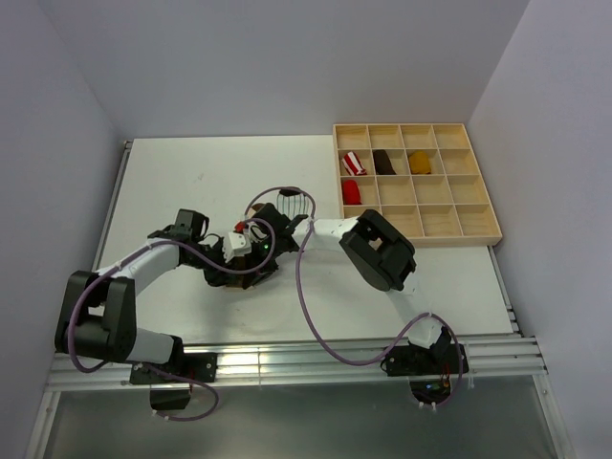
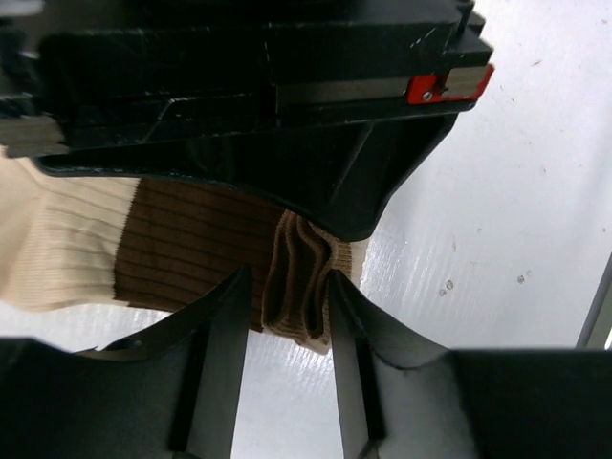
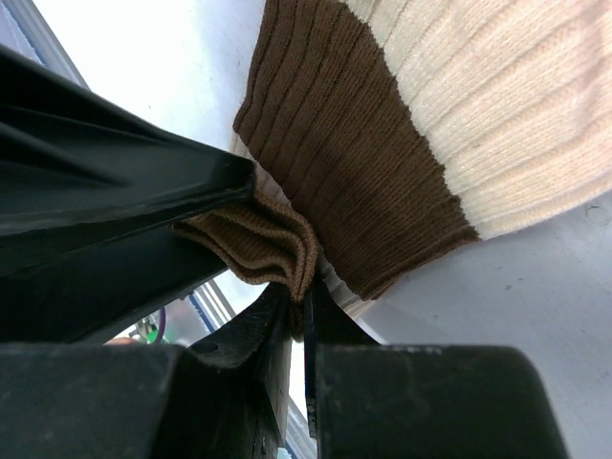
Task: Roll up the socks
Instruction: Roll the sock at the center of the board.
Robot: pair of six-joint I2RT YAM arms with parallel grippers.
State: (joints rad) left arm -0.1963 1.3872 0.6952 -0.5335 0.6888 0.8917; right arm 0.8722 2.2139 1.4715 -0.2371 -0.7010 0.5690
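Left end effector (image 2: 287,283) sits at the near edge of its wrist view, fingers narrow, closing around the folded brown band (image 2: 298,273) of the cream sock (image 2: 57,239). Right end effector (image 3: 298,304) is clamped almost fully together on the same brown fold from the opposite side, and the two heads nearly touch. In the left wrist view the cream sock's long axis runs sideways, with the band end at the fingers and the cream body going off left. It lies on the tabletop (image 1: 172,182), well left of the tray (image 1: 421,239). Striped sock (image 1: 290,204) is just left of the tray's near-left corner, partly behind cable, heading unclear. In the tray's second row from the far edge, from the left column: red-and-white bundle (image 1: 355,162), dark brown bundle (image 1: 383,162), mustard bundle (image 1: 419,161). Red bundle (image 1: 351,188) is one compartment nearer, left column.
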